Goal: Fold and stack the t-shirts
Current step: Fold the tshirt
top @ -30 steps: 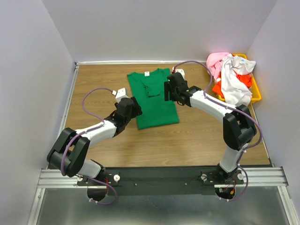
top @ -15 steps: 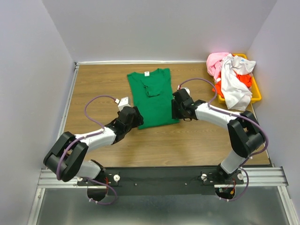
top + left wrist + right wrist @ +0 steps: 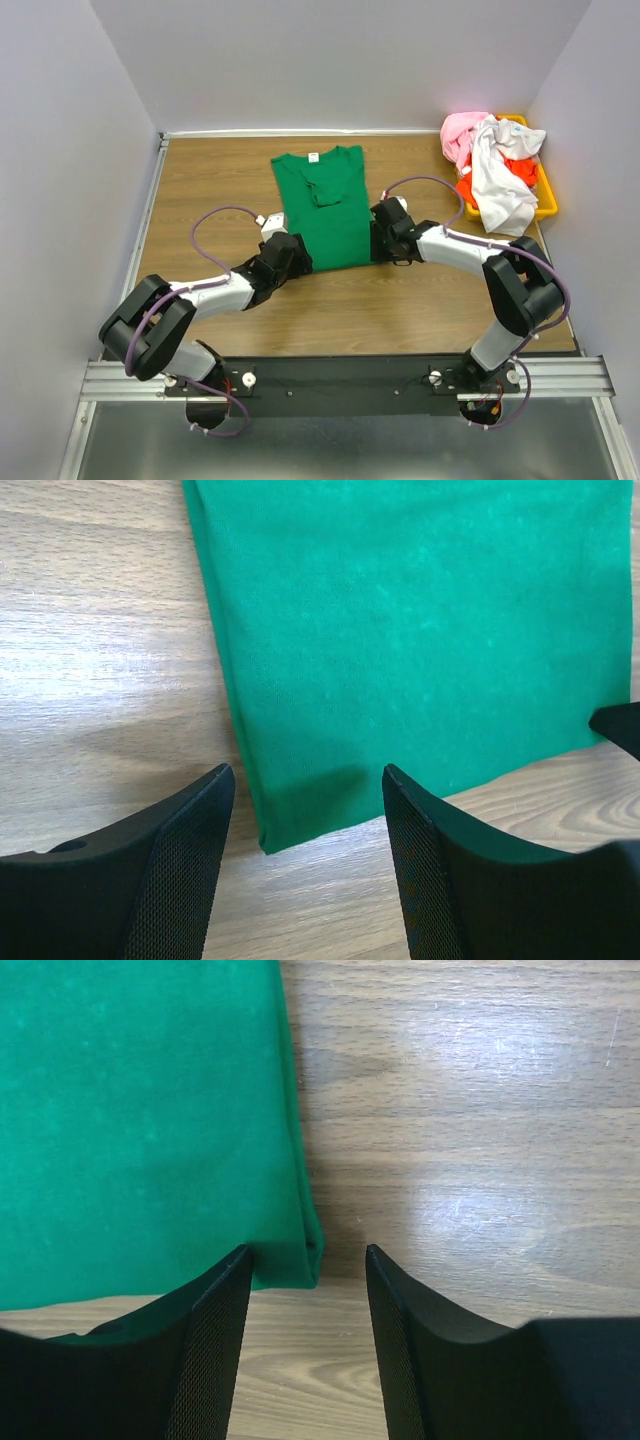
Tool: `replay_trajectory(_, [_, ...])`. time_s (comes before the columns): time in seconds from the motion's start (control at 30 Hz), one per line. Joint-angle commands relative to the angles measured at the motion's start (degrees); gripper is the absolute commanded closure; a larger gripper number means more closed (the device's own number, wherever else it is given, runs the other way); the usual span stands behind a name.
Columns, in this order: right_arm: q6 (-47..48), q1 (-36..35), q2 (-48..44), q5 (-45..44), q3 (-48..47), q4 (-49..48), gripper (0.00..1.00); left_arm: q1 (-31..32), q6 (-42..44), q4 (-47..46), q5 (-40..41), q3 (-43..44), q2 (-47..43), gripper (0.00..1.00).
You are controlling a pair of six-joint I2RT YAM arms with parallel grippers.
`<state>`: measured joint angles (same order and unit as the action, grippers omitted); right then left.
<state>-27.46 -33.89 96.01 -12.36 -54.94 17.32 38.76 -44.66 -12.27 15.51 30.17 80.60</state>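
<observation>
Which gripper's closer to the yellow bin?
Right. The right gripper is at the green shirt's near-right corner, on the bin's side; the left gripper is at the near-left corner.

left claw (image 3: 307,780) moved to near-left corner of green t-shirt (image 3: 325,215), right claw (image 3: 307,1256) to near-right

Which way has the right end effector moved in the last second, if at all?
Yes. The right end effector moved toward the table's near edge, from the green shirt's upper right side down to its hem corner.
</observation>
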Motion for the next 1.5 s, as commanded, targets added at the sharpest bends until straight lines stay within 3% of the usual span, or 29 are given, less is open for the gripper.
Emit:
replay_trajectory(0.0, [-0.66, 0.75, 1.02, 1.28, 1.32, -2.29, 0.46, 0.44, -0.6, 1.46, 0.57, 0.85, 0.0, 0.31])
replay_trajectory(0.2, [-0.4, 1.28, 2.96, 2.95, 2.47, -4.22, 0.55, 0.7, -1.39, 4.62, 3.03, 0.76, -0.62, 0.31])
replay_trajectory(0.3, [-0.31, 1.37, 4.1, 4.27, 2.64, -5.01, 0.68, 1.31, -1.65, 6.2, 4.62, 0.94, -0.79, 0.32])
replay_trajectory(0.57, [-0.66, 1.37, 3.49, 5.33, 4.05, -5.46, 0.91, 2.37, -2.79, 7.79, 5.94, 1.12, -0.53, 0.39])
replay_trajectory(1.0, [-1.1, 1.37, 2.34, 4.89, 5.81, -5.37, 0.92, 2.9, -4.46, 7.61, 5.06, 0.85, 2.81, 0.61])
replay_trajectory(1.33, [-1.19, 1.37, 1.73, 5.15, 5.81, -5.37, 0.92, 3.6, -6.31, 8.23, 4.18, -0.64, 3.6, 0.67])
replay_trajectory(1.47, [-1.19, 1.37, 1.29, 5.42, 5.72, -5.28, 0.93, 3.86, -7.1, 7.53, 3.66, -1.69, 4.83, 0.82])
